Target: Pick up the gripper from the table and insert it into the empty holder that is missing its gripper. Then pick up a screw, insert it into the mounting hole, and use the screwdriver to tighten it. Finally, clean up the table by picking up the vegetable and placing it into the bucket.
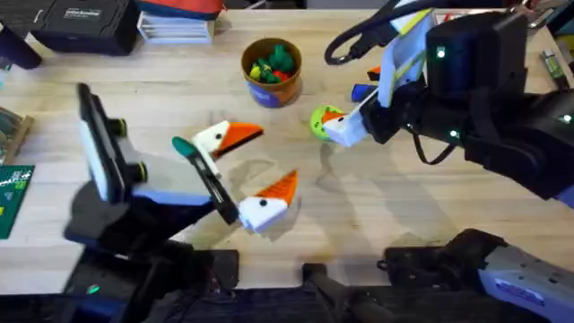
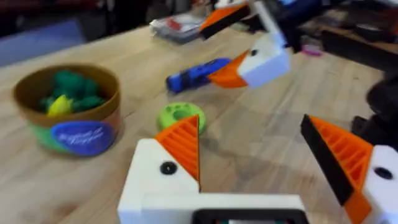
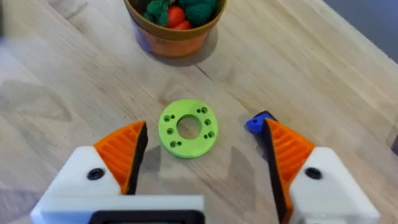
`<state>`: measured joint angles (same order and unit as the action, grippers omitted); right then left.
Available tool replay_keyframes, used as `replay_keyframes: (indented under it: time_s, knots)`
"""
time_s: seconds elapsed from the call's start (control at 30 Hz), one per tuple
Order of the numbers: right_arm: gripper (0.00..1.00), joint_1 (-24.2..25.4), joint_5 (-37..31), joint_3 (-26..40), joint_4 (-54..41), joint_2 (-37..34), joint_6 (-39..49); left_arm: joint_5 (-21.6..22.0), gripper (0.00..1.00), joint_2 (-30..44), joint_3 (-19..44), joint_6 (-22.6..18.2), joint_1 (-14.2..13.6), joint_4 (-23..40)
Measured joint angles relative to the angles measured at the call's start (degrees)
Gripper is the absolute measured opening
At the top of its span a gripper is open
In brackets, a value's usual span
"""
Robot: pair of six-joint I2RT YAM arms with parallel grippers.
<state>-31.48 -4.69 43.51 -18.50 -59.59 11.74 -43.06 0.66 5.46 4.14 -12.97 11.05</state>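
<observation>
Screwdriver: flat on table, right of bucket, just beyond lime-green disc; axis direction unclear.
Right gripper: spread wide, empty, over the disc, one finger beside screwdriver's end; nearer arm.
Left gripper: spread, empty, well apart.

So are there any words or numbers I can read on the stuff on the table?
None can be read for sure.
Bucket: blue oval label with pale writing, too blurred to read.
Black box at the table's far left: pale lettering, too small to read.
Green board at the left edge: white print, too small to read.
Green ring: holes, no writing.
</observation>
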Motion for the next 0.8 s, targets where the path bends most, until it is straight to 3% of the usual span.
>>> replay_keyframes:
  time_s: [0.2,0.33,0.43,0.6,0.73,0.8]
  knots:
    - [0.992,0.0,0.0,0.0,1.2,0.0,-0.4,15.3,0.985,9.2,16.5,-1.0,0.0,19.2]
    - [0.993,0.0,0.0,0.0,3.0,0.0,-0.7,27.8,0.985,21.1,26.7,-1.2,0.0,31.3]
    - [0.993,0.0,0.0,0.0,3.1,0.0,-0.7,35.5,0.985,31.5,31.9,-1.3,0.0,36.9]
    - [0.993,0.0,0.0,0.0,3.0,0.0,-0.9,41.9,0.985,47.6,35.1,-0.1,0.0,37.1]
    - [0.994,0.0,0.0,0.0,3.0,0.0,-0.9,43.6,0.985,57.1,35.8,5.2,0.3,37.4]
    - [0.994,0.0,0.0,0.0,3.0,0.0,-0.9,45.3,0.985,62.4,36.5,11.7,1.1,38.7]
